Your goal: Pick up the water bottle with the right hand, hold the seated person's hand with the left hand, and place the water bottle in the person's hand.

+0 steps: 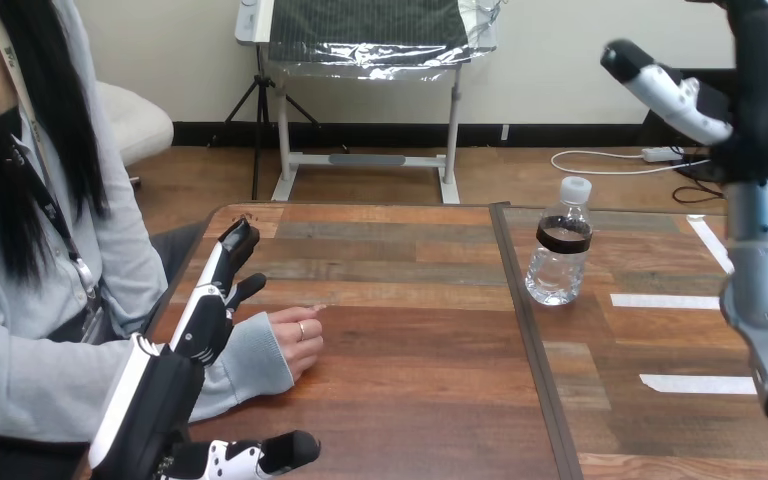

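Patience helps here, we think, because neither half of the task is secured yet. The water bottle [558, 262] stands upright with its cap [574, 188] on, on the right part of the surface [410, 400]. It is well apart from the person's hand [295, 340], which rests palm down at the near left. We judge the step in hand to be the reach for the bottle. The right hand [672, 98] hangs high at the far right, apart from the bottle. It should come down beside the bottle, not on the cap, and close round the body so that the bottle does not tip. This hand holds nothing; it is mostly open, though whether it is still opening we cannot tell. The left hand [205, 320] is open, its fingers [232, 250] straight and pointing to the far side, over the person's sleeve [250, 365] just left of the person's hand. It grips nothing, and whether it touches the sleeve we cannot tell.
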